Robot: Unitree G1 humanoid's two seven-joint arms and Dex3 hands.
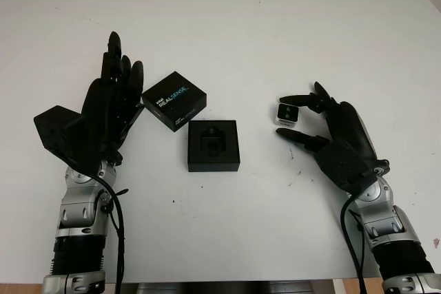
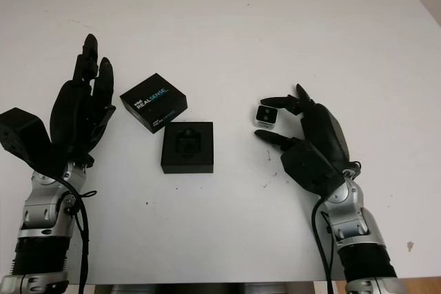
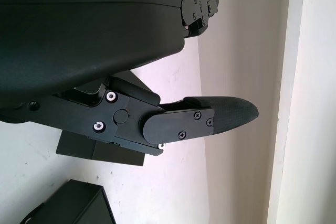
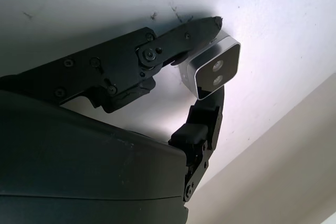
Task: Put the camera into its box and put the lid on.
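Camera (image 1: 286,113): a small silver block with a dark front face, right of the open box and well apart from it, pinched in the right hand

Right hand (image 1: 344,144): at the right of the white table (image 1: 275,32), fingers closed on the camera; one finger (image 1: 298,100) lies across the camera's far edge and another (image 1: 302,140) comes up under its near edge, so the camera sits between them near their tips

Camera height: whether it touches the tabletop or is just clear of it cannot be told from the head views

Right wrist view: the camera (image 4: 212,72) is seen close, its dark front with two round lenses facing out; one fingertip (image 4: 202,29) presses on one side and a jointed finger (image 4: 207,121) bears on the opposite side

Box (image 1: 213,145): black, square, open, near the table's middle, with a shaped black insert inside

Lid (image 1: 174,100): black, printed REALSENSE, lying flat at an angle just beyond and left of the box, one corner close to the box's far left corner

Left hand (image 1: 110,111): open, holding nothing, at the left of the table with fingertips pointing away from the robot, just left of the lid

Left wrist view: one black finger (image 3: 210,119) reaches out over the table, with dark box edges (image 3: 100,150) behind the hand
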